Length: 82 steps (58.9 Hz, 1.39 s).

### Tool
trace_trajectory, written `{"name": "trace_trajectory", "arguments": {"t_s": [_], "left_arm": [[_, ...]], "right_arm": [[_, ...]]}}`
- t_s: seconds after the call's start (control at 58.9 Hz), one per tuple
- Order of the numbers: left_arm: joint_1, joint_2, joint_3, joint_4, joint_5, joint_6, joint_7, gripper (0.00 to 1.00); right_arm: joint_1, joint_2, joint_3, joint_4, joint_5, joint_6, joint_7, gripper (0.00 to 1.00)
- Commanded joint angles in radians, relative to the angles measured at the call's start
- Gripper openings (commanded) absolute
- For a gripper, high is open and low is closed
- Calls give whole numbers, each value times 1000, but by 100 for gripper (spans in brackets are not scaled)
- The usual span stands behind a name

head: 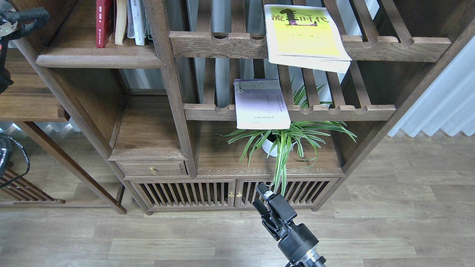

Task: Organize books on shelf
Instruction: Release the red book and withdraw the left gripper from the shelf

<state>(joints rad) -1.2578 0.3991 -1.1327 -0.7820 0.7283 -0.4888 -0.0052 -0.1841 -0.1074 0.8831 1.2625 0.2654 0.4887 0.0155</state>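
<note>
Books sit in three places on a dark-brown wooden bookcase. One yellow-green paperback with a black Chinese title lies flat on the upper slatted rack, its near edge hanging over the notched front rail. One pale lavender-white paperback lies flat on the lower slatted rack, also overhanging the rail. One dark red book stands upright on the solid shelf at upper left, beside a cream book and white-spined books. A spider plant in a white pot stands under the lower rack. Right gripper rises from the bottom edge, in front of the slatted cabinet doors, holding nothing, its two fingers slightly apart. Left gripper shows dark at the top left corner; I cannot tell whether its fingers are apart or together.
</note>
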Motion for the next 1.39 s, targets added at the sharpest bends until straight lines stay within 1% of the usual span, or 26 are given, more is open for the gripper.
{"name": "trace_trajectory", "arguments": {"t_s": [0.0, 0.17, 0.323, 0.408, 0.425, 0.459, 0.476, 0.493, 0.527, 0.697, 0.782, 0.799, 0.816, 0.833, 0.867, 0.884, 0.901, 0.969, 1.036, 1.087, 1.206, 1.257, 1.376], "left_arm": [[66, 43, -24, -98, -39, 0, 56, 53], [129, 52, -107, -167, -53, 0, 139, 53], [155, 53, -148, -215, -53, 0, 165, 53], [181, 53, -177, -247, -69, 0, 206, 53], [192, 53, -183, -256, -79, 0, 221, 54], [204, 53, -188, -269, -93, 0, 235, 54], [219, 53, -194, -284, -108, 0, 250, 54], [222, 53, -196, -287, -115, 0, 255, 54], [242, 53, -209, -310, -142, 0, 278, 54], [324, 56, -308, -378, -171, 0, 338, 55], [353, 56, -355, -401, -201, 0, 379, 55], [362, 56, -370, -407, -213, 0, 398, 55], [364, 56, -374, -408, -219, 0, 402, 55], [371, 56, -386, -414, -236, 0, 421, 55], [379, 56, -401, -424, -262, 0, 442, 55], [380, 56, -403, -425, -266, 0, 445, 55], [383, 56, -418, -446, -311, 0, 468, 55], [385, 56, -430, -460, -334, 0, 473, 55], [388, 56, -441, -467, -348, 0, 472, 59], [390, 56, -444, -467, -352, 0, 472, 63], [397, 43, -447, -467, -365, 0, 467, 67], [408, 40, -446, -468, -377, 0, 464, 72], [413, 26, -446, -476, -403, 0, 464, 82]], "right_arm": [[0, 0, 1, 0, 0, 0, 0, 95], [0, 0, -1, 0, 0, 0, 0, 95], [3, 2, -1, 0, -2, 0, 0, 95], [5, 0, -1, 0, -2, 0, 0, 95], [5, 0, 1, -2, -2, 0, 0, 95], [5, 0, 1, -2, -2, 0, 0, 95], [5, 0, 1, -2, -2, 0, 0, 95], [5, 0, 1, -2, -2, 0, 0, 95], [6, 0, 2, -2, 0, 0, 0, 95], [8, 2, 4, -5, 5, 0, 1, 95], [9, 2, 4, -6, 12, 0, 1, 95], [9, 3, 4, -6, 14, 0, 1, 96], [9, 3, 4, -6, 14, 0, 1, 96], [9, 3, 2, -6, 14, 0, 1, 97], [9, 3, 1, -6, 14, 0, 1, 98], [9, 3, 2, -6, 14, 0, 1, 98], [6, 3, 2, -6, 14, 0, 1, 98], [0, 5, 4, -6, 14, 0, 3, 98], [-3, 6, 4, -6, 15, 0, 6, 99], [-3, 11, 2, -6, 15, 0, 20, 99], [0, 20, 4, -6, 15, 0, 61, 99], [0, 20, 2, -6, 15, 0, 75, 99], [-3, 15, 2, -6, 15, 0, 77, 99]]}}
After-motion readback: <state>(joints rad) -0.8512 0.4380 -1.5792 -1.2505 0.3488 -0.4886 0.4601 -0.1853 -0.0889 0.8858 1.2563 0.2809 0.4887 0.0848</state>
